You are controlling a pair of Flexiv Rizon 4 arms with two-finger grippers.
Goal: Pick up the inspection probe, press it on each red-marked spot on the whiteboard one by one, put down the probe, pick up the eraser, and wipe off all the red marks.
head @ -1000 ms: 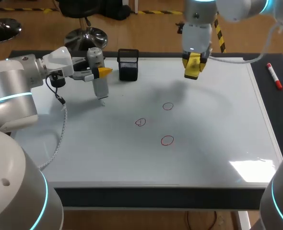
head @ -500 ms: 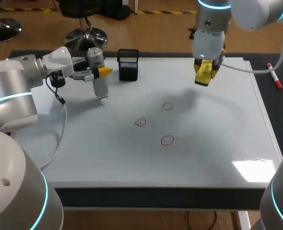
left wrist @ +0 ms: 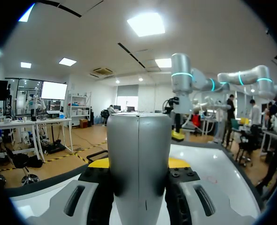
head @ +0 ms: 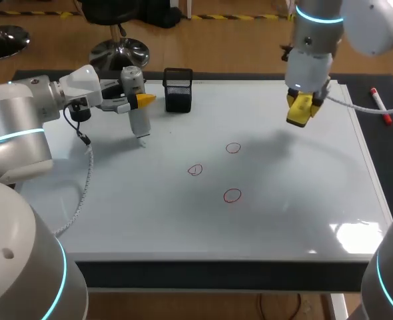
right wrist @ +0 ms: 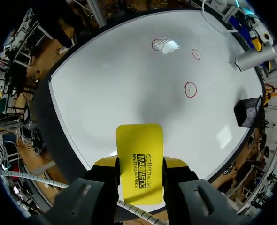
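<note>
Left gripper [head: 136,103] is clamped on the inspection probe [left wrist: 138,164], both fingers pressed to the sides of its grey barrel, and holds it upright with the tip pointing down at the far-left part of the whiteboard [head: 283,213]. I cannot tell whether the tip touches the surface. An upright hold suits pressing straight down, but the probe stands well apart from the three red marks [head: 233,148], which sit together near the middle of the board. Just beside it is a black mesh holder [head: 178,89], which I take to be the probe's resting place. Over on the other side, my right gripper [head: 304,104] is closed on the yellow eraser [right wrist: 139,161], gripping it by its two long edges so that the end juts out past the fingertips, ready to be laid on the board. It hangs above the far-right part of the whiteboard, away from the marks. All three rings are intact, so the wiping remains to be done. A red marker [head: 381,107] lies off the board at the right.
</note>
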